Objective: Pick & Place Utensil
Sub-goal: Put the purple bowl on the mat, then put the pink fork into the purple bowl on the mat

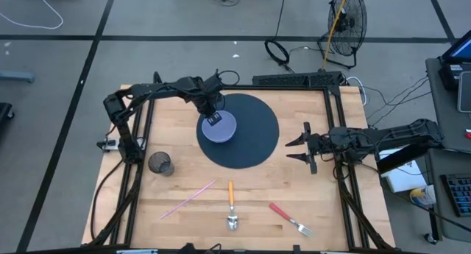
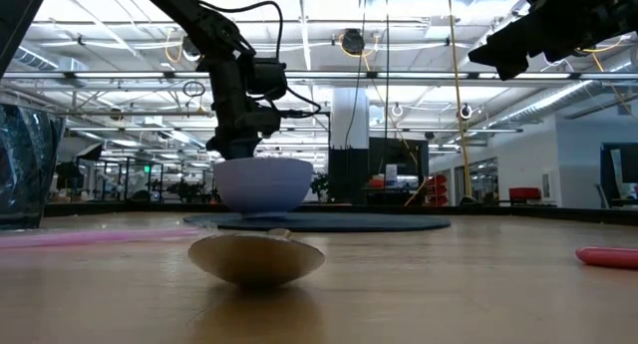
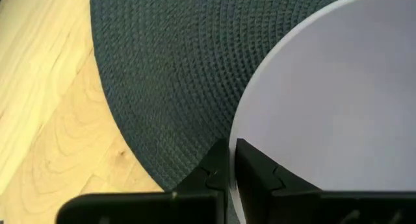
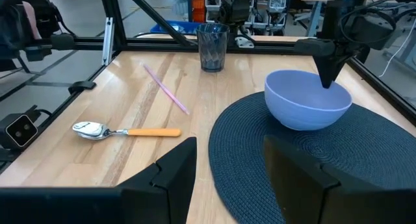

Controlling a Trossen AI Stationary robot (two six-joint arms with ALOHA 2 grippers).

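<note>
Left end effector [image 1: 214, 115] pressed together on bowl [image 1: 218, 127] rim, on the mat [image 1: 254, 143]. Spoon [image 1: 231, 206] lies near bench [image 1: 324, 210] edge, untouched. Right end effector [image 1: 302, 149] spread, hovering right. Judgement: release the rim cleanly, then approach the handle from above.

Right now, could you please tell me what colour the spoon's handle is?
Orange; the spoon shows best in the right wrist view.

Overhead view straight down on table [image 1: 184, 166], low view level across it, wrist views close, all sharing bowl [image 1: 218, 127].
</note>
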